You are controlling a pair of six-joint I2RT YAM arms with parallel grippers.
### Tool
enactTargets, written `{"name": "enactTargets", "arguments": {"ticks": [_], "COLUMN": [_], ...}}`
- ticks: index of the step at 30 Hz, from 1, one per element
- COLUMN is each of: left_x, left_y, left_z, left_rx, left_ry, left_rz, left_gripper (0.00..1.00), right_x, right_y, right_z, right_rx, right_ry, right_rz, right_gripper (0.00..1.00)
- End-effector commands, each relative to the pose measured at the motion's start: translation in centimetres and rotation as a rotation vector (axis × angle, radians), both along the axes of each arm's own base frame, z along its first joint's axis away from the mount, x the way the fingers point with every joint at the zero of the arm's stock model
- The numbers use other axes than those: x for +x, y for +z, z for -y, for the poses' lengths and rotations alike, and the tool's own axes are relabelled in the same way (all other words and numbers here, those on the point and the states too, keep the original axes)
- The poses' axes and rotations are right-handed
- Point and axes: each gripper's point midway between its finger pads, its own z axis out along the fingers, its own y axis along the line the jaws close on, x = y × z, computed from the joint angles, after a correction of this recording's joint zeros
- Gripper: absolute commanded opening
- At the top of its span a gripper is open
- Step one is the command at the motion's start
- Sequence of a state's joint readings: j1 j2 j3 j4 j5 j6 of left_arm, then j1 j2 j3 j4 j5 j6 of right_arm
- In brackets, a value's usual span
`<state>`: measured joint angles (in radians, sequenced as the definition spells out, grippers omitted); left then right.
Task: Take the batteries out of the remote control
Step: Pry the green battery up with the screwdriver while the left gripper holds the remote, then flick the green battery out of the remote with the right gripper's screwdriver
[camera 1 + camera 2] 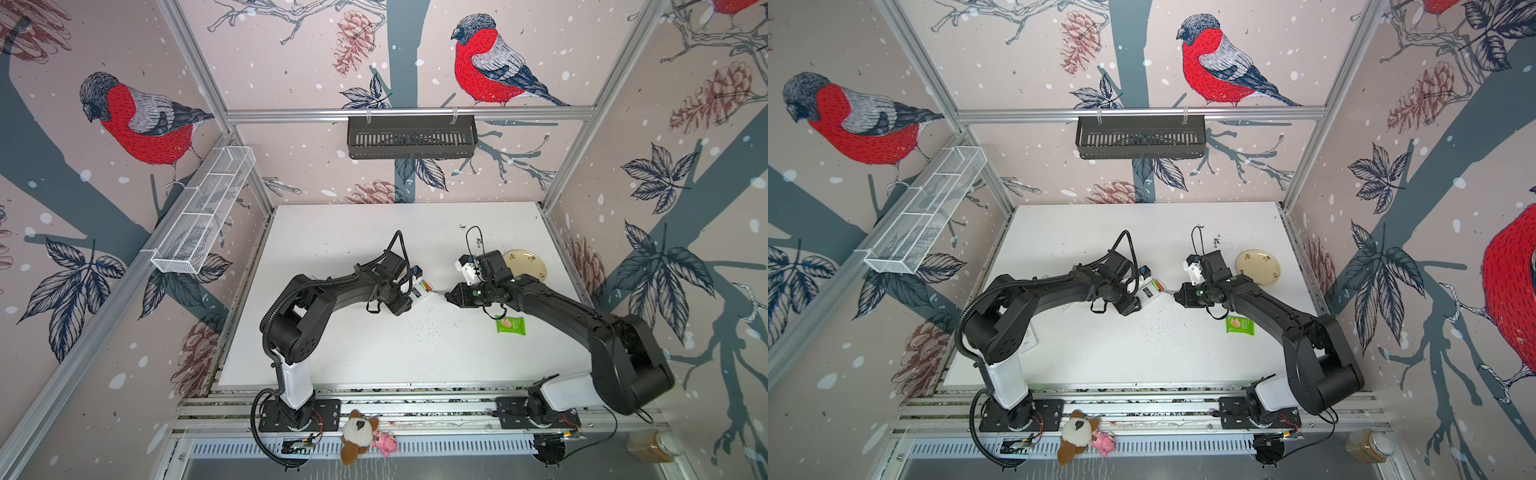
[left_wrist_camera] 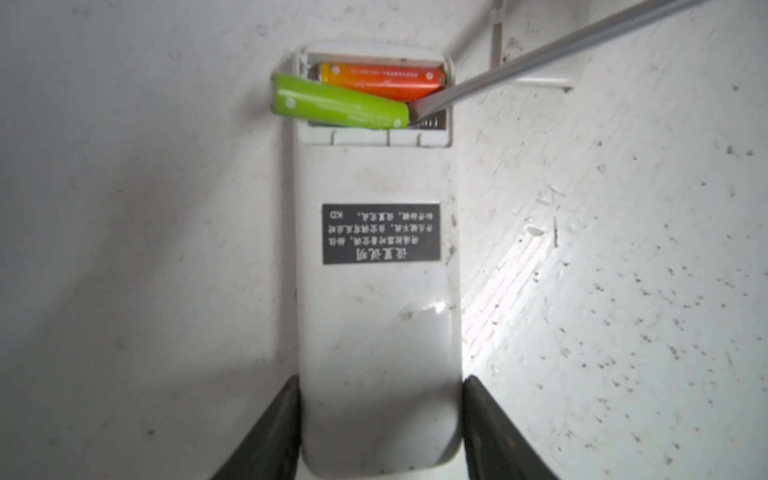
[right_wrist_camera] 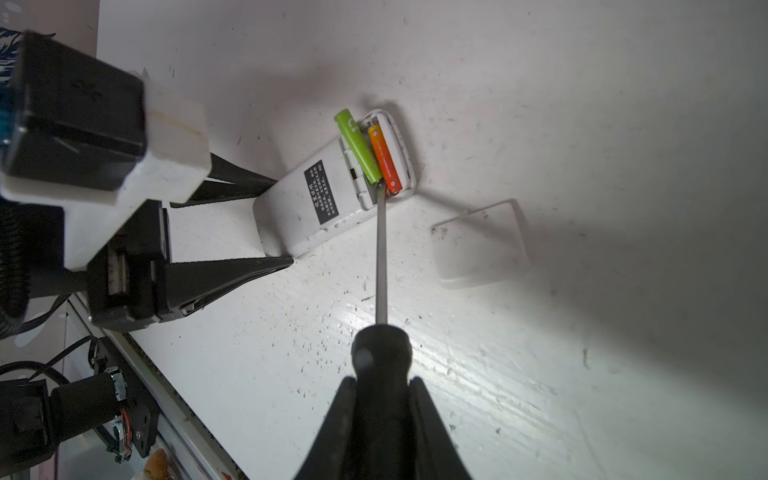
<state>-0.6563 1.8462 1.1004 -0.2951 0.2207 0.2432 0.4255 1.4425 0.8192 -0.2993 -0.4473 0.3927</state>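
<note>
A scuffed white surface [image 1: 374, 353] sits inside walls papered with red-breasted birds. The left jaws are clamped on the two long sides of a white plastic remote control [image 2: 378, 311], at the end farthest from its battery bay. The remote lies back-up (black label with white print showing), its compartment uncovered.

The right jaws are closed tight on the black handle of a long screwdriver [image 3: 380, 353], whose grey metal shaft reaches across to the bay. Its flat tip is wedged at the spring end of the bay, against the end of a lime green battery [image 2: 338, 106]. That battery is tilted: one end is down by the tip, and the other is lifted over the remote's edge. An orange-red battery [image 2: 382, 81] lies flat in its slot, touching the green one.

A thin white rectangular cover [image 3: 482, 245] lies on the surface just beside the remote. Farther out, by the right arm, are a cream round plate [image 1: 525, 264] and a green snack packet [image 1: 510, 325].
</note>
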Motion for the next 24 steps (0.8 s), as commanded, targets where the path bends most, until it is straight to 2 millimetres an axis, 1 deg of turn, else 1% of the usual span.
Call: {"name": "enactTargets", "arguments": {"ticks": [1, 4, 9, 13, 22, 24], "left_x": [-1.0, -1.3, -1.6, -1.6, -1.5, -1.4], "left_y": [-0.1, -0.1, -0.2, -0.3, -0.8, -0.8], "left_z": [0.5, 0.8, 1.2, 1.2, 0.9, 0.8], "left_rx": [-0.007, -0.023, -0.032, -0.039, -0.018, -0.015], "left_ry": [-0.046, -0.056, -0.067, -0.066, -0.047, -0.046], "left_rz": [-0.028, -0.044, -0.067, -0.076, -0.071, -0.070], "left_gripper": [0.00, 0.00, 0.00, 0.00, 0.00, 0.00], "right_x": [0.6, 1.0, 1.0, 1.3, 2.1, 2.0], "right_y": [-0.3, 0.0, 0.6, 1.0, 3.5, 3.6], "right_z": [-0.2, -0.8, -2.2, -2.2, -2.3, -2.3], "right_rx": [-0.008, 0.048, 0.136, 0.142, 0.183, 0.183], "right_ry": [-0.004, -0.008, 0.017, 0.009, -0.014, -0.010], "right_rz": [0.019, 0.045, 0.056, 0.075, 0.138, 0.134], "right_gripper": [0.01, 0.01, 0.01, 0.01, 0.01, 0.01]}}
